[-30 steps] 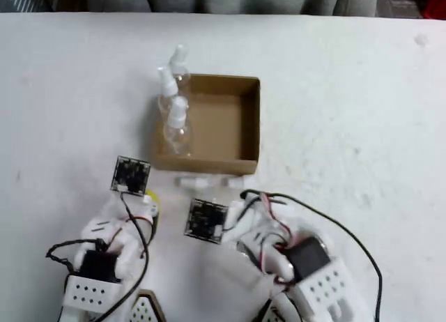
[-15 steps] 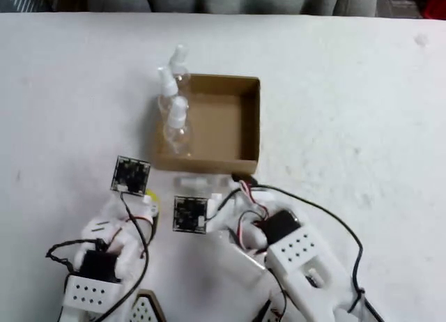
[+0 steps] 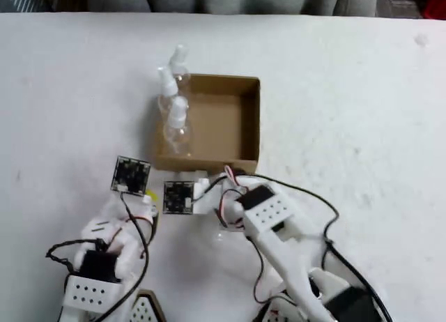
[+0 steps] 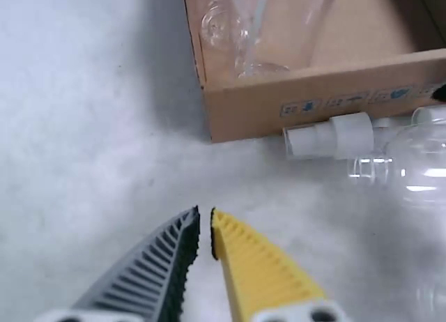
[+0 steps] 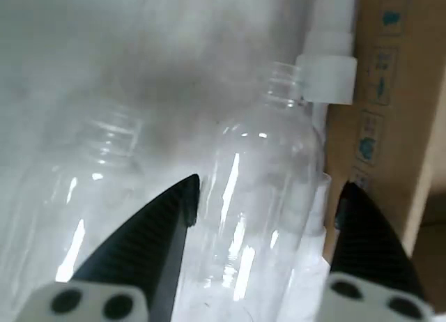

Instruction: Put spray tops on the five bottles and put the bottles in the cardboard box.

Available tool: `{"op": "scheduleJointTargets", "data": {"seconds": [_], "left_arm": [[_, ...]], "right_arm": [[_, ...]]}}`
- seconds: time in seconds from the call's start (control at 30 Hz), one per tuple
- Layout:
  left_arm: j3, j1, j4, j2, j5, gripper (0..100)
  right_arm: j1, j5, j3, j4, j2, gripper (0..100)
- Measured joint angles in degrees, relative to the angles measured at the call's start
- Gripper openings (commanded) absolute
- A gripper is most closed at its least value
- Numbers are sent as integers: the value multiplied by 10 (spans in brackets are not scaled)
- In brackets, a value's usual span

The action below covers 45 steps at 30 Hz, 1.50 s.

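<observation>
The cardboard box (image 3: pixel 249 120) stands mid-table with three spray-topped bottles (image 3: pixel 174 116) leaning at its left side. In front of its near wall lie two clear uncapped bottles, one (image 5: pixel 261 189) between the fingers of my open right gripper (image 5: pixel 268 193), the other (image 5: pixel 90 182) beside it. A white spray top (image 5: pixel 327 57) lies against the box wall (image 5: pixel 390 92). My left gripper (image 4: pixel 204 219) hovers shut and empty over the table, short of the box corner (image 4: pixel 209 120), with the spray top (image 4: pixel 327 136) and a bottle (image 4: pixel 411 169) off to its side.
The right arm (image 3: pixel 272 214) stretches from the near edge up to the box front. The left arm (image 3: pixel 104 256) sits at the near left. Chairs stand beyond the far edge of the white table (image 3: pixel 348 92).
The right arm has swung forward and to the left, up to the box's front wall, bringing its gripper over the lying bottles. The left arm has kept still.
</observation>
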Motion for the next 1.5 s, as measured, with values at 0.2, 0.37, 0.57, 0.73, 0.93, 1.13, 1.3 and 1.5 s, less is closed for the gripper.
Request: {"op": "scheduleJointTargets", "data": {"seconds": [0.2, 0.37, 0.57, 0.73, 0.93, 1.13, 1.3, 1.5], "left_arm": [[0, 0, 0, 0, 0, 21], [0, 0, 0, 0, 0, 21], [0, 0, 0, 0, 0, 21], [0, 0, 0, 0, 0, 21], [0, 0, 0, 0, 0, 21], [0, 0, 0, 0, 0, 21], [0, 0, 0, 0, 0, 21], [0, 0, 0, 0, 0, 21]], "right_arm": [[3, 0, -23, -10, 31, 41], [38, -1, -32, 22, 8, 19], [126, 0, -92, 149, -80, 16], [249, 1, -145, 237, -137, 16], [453, 0, -158, 244, -152, 16], [600, -1, -95, 138, -154, 19], [636, -1, -2, 35, -154, 120], [635, 48, 57, 12, -155, 224]]}}
